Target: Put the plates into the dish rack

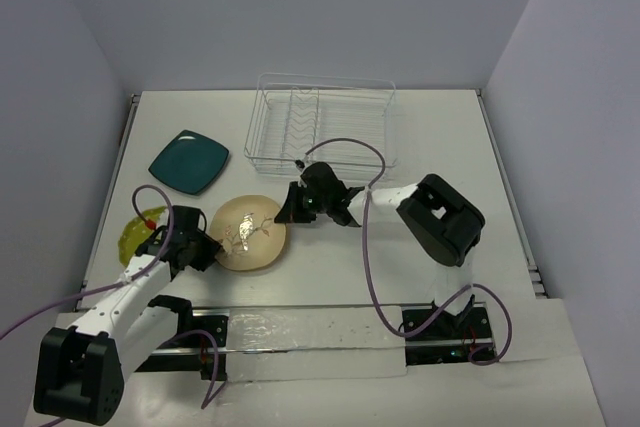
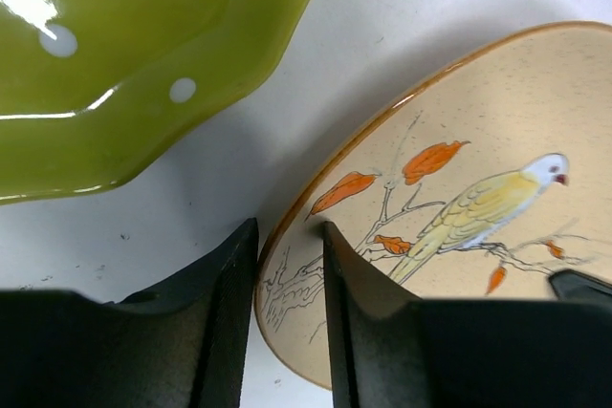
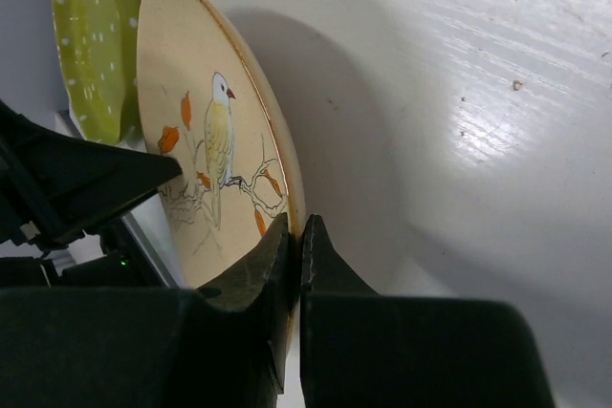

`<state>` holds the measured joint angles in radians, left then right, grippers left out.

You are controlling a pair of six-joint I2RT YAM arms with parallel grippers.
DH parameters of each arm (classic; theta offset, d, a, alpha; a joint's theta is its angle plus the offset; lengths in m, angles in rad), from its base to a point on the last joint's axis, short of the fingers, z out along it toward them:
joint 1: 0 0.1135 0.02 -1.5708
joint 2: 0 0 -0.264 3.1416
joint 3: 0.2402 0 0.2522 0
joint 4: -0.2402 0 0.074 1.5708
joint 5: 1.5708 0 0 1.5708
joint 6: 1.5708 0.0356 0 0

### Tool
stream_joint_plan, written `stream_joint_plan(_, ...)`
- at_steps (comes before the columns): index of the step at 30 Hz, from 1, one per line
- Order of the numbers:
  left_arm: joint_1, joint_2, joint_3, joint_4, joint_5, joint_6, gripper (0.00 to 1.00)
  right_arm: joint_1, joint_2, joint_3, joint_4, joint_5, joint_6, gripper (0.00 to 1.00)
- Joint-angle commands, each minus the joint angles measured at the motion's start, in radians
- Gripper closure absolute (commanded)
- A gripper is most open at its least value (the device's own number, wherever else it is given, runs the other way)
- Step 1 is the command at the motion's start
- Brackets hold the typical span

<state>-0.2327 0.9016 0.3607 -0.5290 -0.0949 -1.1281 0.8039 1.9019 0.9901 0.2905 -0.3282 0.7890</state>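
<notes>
The round beige plate [image 1: 250,232] with a bird and branch motif lies at the table's middle left. My left gripper [image 1: 207,244] is partly open around its left rim, one finger on the painted face [image 2: 478,140] and one outside the edge. My right gripper [image 1: 292,209] is shut on the opposite rim, which runs between its pinched fingertips [image 3: 297,222]. The lime-green dotted plate [image 1: 138,227] lies just left of the beige one [image 2: 143,54]. The dark teal square plate [image 1: 188,162] lies further back on the left. The wire dish rack [image 1: 330,112] stands at the back centre, with nothing in it.
White walls close in the table on the left, back and right. The right arm's elbow [image 1: 440,217] hangs over the table's right half, and purple cables loop in front of the rack and near the arm bases.
</notes>
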Motion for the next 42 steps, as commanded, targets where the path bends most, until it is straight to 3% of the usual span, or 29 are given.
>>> stream_joint_plan(1, -0.018, -0.064, 0.023, 0.014, 0.063, -0.003, 0.38, 0.078, -0.202, -0.005, -0.015, 0.030, -0.141, 1.00)
stream_joint_plan(6, -0.020, -0.194, 0.138, -0.072, 0.019, 0.009, 0.06, 0.077, -0.406, 0.023, -0.140, 0.267, -0.345, 1.00)
stream_joint_plan(12, -0.019, -0.260, 0.403, -0.199, -0.124, -0.009, 0.03, 0.067, -0.566, 0.246, -0.299, 0.488, -0.642, 1.00)
stream_joint_plan(16, -0.019, -0.195, 0.519, -0.169, -0.199, 0.025, 0.01, 0.033, -0.589, 0.375, -0.325, 0.515, -0.875, 1.00)
stream_joint_plan(21, -0.016, 0.020, 0.625, -0.138, -0.213, 0.078, 0.01, -0.056, -0.486, 0.622, -0.372, 0.454, -1.285, 1.00)
stream_joint_plan(24, -0.009, 0.118, 0.671, -0.113, -0.204, 0.103, 0.01, -0.128, -0.410, 0.702, -0.322, 0.359, -1.411, 1.00)
stream_joint_plan(30, 0.044, 0.220, 0.694, -0.054, -0.143, 0.150, 0.01, -0.233, -0.233, 0.818, -0.181, 0.203, -1.598, 1.00)
stream_joint_plan(33, 0.106, 0.241, 0.692, -0.033, -0.098, 0.174, 0.01, -0.264, -0.118, 0.941, -0.210, 0.131, -1.643, 1.00)
stream_joint_plan(42, 0.171, 0.289, 0.707, -0.049, -0.091, 0.219, 0.01, -0.292, 0.087, 1.067, -0.119, 0.163, -1.786, 1.00)
